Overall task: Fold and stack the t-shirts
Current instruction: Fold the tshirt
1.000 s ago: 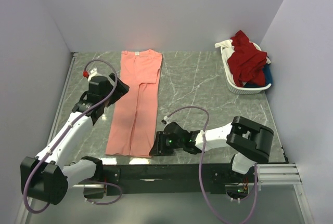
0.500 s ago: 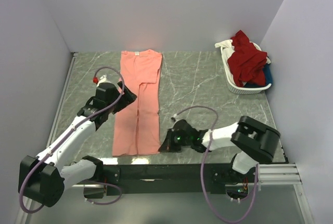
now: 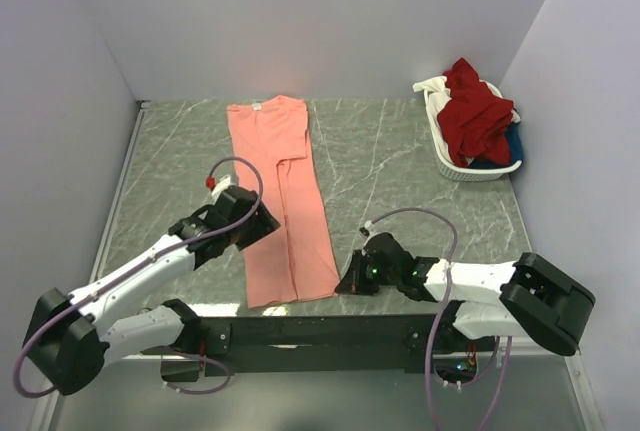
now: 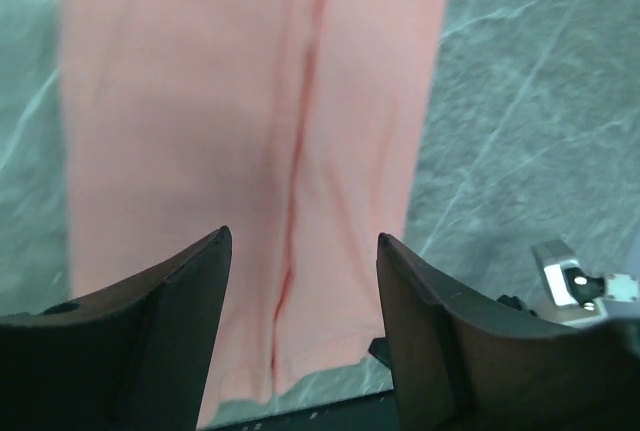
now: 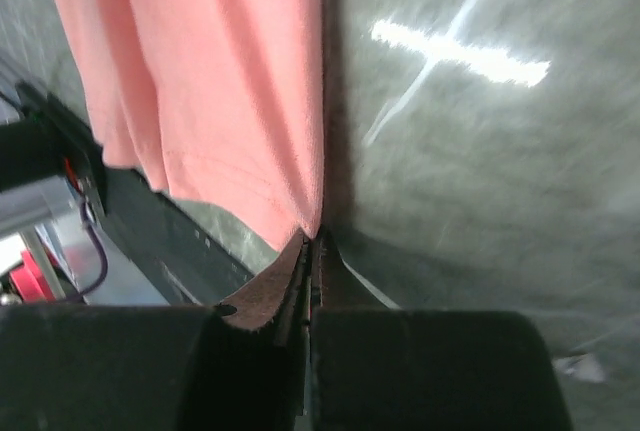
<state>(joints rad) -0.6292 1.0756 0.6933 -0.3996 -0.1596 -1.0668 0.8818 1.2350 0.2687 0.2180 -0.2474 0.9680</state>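
A salmon-pink t-shirt lies folded lengthwise as a long strip on the grey marble table, collar at the far end, slanting right toward the near edge. My right gripper is shut on the shirt's near right hem corner; the right wrist view shows the jaws pinching the cloth at table level. My left gripper is open over the strip's left side. In the left wrist view the cloth lies below its spread fingers. A dark red t-shirt, a blue one and a white one sit heaped in the basket.
The white slatted basket stands at the far right against the wall. Walls close the table on the left, back and right. The black arm-mount rail runs along the near edge, just in front of the shirt's hem.
The right gripper has dragged the hem corner to the right, so the strip now slants. The left gripper has moved nearer and to the right, over the shirt.
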